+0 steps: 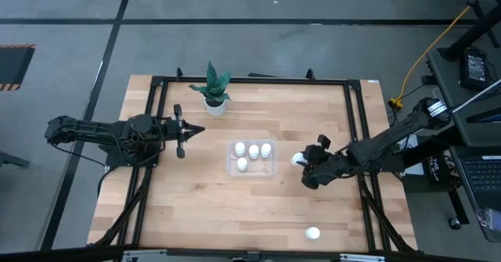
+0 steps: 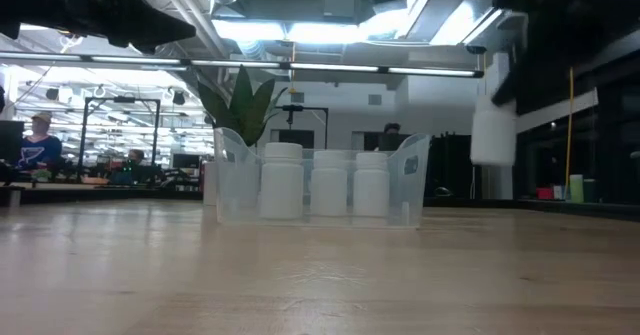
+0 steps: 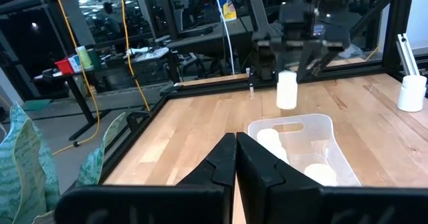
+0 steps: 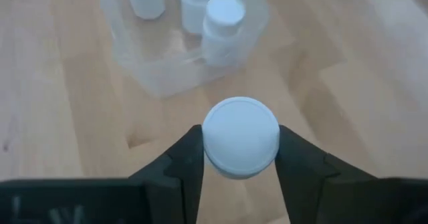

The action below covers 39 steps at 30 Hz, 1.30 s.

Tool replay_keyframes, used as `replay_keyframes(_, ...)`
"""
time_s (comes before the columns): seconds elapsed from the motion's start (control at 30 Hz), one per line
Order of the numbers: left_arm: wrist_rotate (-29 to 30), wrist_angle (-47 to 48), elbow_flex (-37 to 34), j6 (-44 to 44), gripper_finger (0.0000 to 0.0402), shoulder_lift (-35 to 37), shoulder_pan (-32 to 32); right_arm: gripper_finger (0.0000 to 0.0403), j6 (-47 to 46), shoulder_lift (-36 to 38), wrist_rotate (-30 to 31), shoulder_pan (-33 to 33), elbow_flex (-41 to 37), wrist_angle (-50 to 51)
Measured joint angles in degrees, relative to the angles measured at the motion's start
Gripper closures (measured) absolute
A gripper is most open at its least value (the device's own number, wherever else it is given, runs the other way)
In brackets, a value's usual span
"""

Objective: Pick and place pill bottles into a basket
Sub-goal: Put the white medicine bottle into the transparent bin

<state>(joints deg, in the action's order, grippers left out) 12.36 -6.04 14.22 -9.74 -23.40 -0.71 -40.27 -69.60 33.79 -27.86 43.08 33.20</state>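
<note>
- Right arm is reaching in from the table's right side, elbow bent, wrist angling toward centre.
- Right gripper [image 1: 300, 159] is hanging above the tabletop, fingers [image 4: 180, 158] pinching a pill bottle [image 4: 240, 136] by its sides.
- Left arm is lying outstretched over the left edge; left gripper [image 1: 197, 129] is pointing inward, fingers [image 3: 224, 158] pressed together.

Bright ceiling lights [image 2: 300, 25] glare overhead in the low view, leaving the arms there as dark silhouettes. The wooden surface [image 1: 196, 199] is evenly lit from above, with soft shadows. The near wood in the low view looks blurred.
</note>
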Motion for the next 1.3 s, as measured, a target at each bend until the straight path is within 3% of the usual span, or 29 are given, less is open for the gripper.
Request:
replay_keyframes(0.37, 0.00, 0.00, 0.00, -0.02, 0.0396, 0.00, 0.02, 0.0258, 12.70, 0.02, 0.63, 0.00, 9.83, 0.41)
replay_keyframes(0.7, 0.00, 0.00, 0.02, -0.02, 0.0395, 0.00, 0.00, 0.0257, 15.93, -0.02, -0.03, 0.57, 10.19, -3.57)
replay_keyframes(1.3, 0.00, -0.02, 0.02, -0.02, 0.0392, 0.00, 0.02, 0.0257, 32.73, -13.91, -25.24, 12.56, 10.15, -26.33)
